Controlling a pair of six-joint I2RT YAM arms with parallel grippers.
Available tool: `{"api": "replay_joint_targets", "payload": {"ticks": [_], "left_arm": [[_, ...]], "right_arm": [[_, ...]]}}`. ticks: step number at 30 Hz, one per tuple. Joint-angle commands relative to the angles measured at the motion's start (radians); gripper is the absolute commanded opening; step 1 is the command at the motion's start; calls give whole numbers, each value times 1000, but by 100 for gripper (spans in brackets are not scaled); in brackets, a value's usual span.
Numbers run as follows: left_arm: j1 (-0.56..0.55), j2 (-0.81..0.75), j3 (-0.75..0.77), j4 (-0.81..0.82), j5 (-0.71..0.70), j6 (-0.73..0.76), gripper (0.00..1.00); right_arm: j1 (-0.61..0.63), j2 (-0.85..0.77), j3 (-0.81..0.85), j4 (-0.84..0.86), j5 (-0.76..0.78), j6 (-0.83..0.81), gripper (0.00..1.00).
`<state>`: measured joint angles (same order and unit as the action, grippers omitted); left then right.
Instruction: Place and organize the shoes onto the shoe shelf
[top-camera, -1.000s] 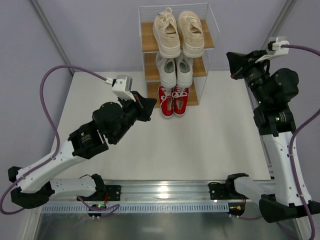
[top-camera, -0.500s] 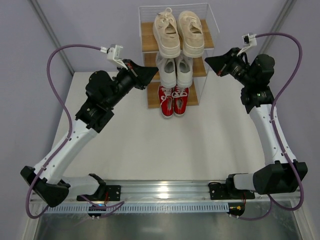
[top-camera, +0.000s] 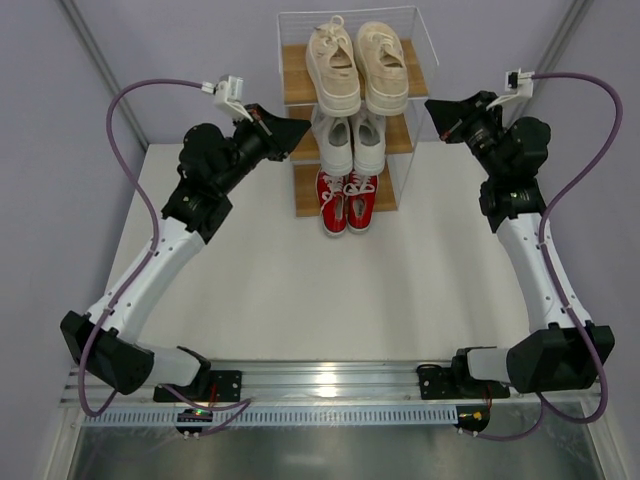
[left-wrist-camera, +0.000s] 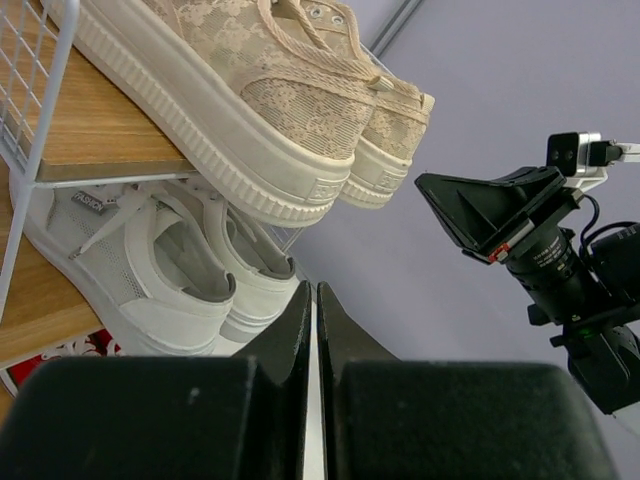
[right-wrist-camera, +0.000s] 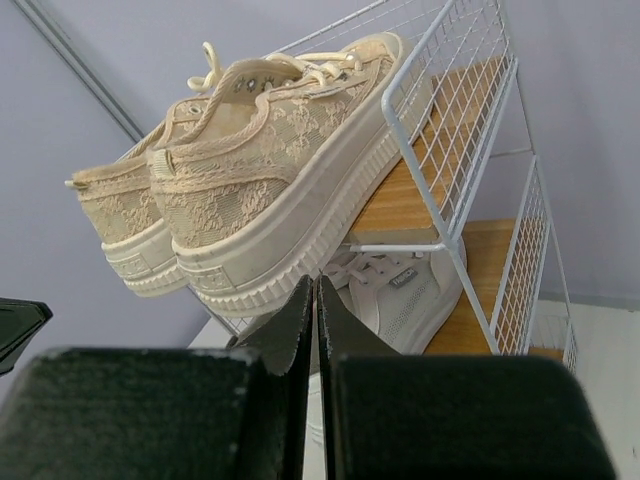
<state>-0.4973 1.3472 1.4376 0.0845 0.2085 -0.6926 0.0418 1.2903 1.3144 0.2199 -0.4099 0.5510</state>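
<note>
Our two arms flank the shelf (top-camera: 293, 80), which stands at the far edge of the table (top-camera: 330, 290). Our left gripper (top-camera: 303, 127) is just left of the middle tier, its jaws pressed together and holding nothing. Our right gripper (top-camera: 432, 105), by the top tier's right side, is likewise closed and empty. The beige pair (top-camera: 355, 65) sits on top, the white pair (top-camera: 350, 140) in the middle and the red pair (top-camera: 347, 200) at the bottom, heels near.

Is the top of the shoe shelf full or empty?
Full: the beige shoes sit side by side on the top board, covering most of it.
</note>
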Motion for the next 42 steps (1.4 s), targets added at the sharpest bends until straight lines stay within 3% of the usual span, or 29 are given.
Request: {"api": "replay_joint_targets", "payload": {"ticks": [1,11,20,22,26,33,38,42], "left_arm": [[25,21,47,86,32,-27,0],[49,121,98,123,69,-74,1],[49,135,106,132,89,-87,0],[52,127,98,129,89,-81,0],[66,104,75,115,86,-74,0],[98,69,23,101,89,-76,0],[98,-89,-109,31,23,-54,0],[95,-253,-320,-15,-24,-70,0]], "right_arm": [[-5,32,11,113,22,52,4],[12,150,77,203,-124,138,4],[101,182,78,243,-185,124,4],[118,178,91,185,-120,71,4],[118,127,111,-98,127,-42,4],[109,54,103,-269,321,-143,4],[110,-95,-47,-291,321,-212,4],[112,-303,-249,-268,271,-217,4]]}}
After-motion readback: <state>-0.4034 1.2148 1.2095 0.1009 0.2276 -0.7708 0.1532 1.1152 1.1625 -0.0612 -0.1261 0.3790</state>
